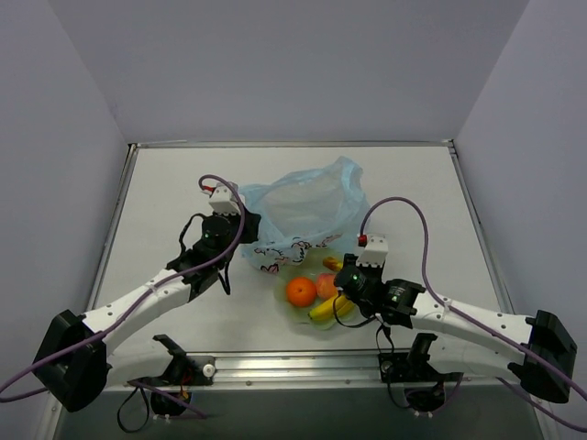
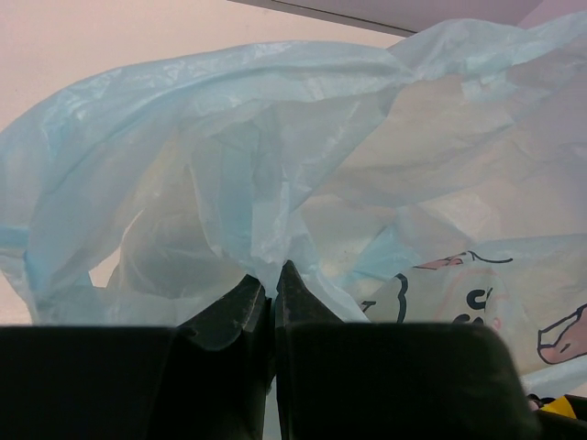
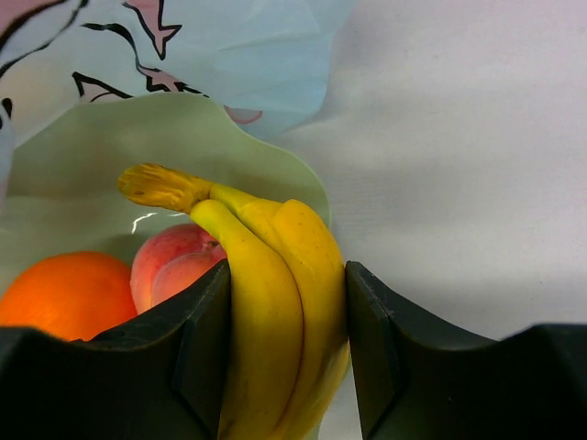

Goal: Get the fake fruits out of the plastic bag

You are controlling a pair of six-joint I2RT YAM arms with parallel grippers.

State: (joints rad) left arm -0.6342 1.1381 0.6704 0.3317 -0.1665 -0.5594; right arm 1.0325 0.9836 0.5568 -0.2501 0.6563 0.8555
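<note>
pale green bowl [image 3: 138,137], white table [image 1: 165,197]

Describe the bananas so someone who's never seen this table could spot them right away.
Find the light-blue plastic bag mid-table; at its near side sits a pale green bowl of fruit. The bananas are the yellow curved bunch pinched in the right hand, unlike the round orange and peach.

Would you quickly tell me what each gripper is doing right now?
Left gripper: closed, pinching the thin light-blue translucent plastic bag.
Right gripper: closed on the glossy yellow plastic bananas.
</note>
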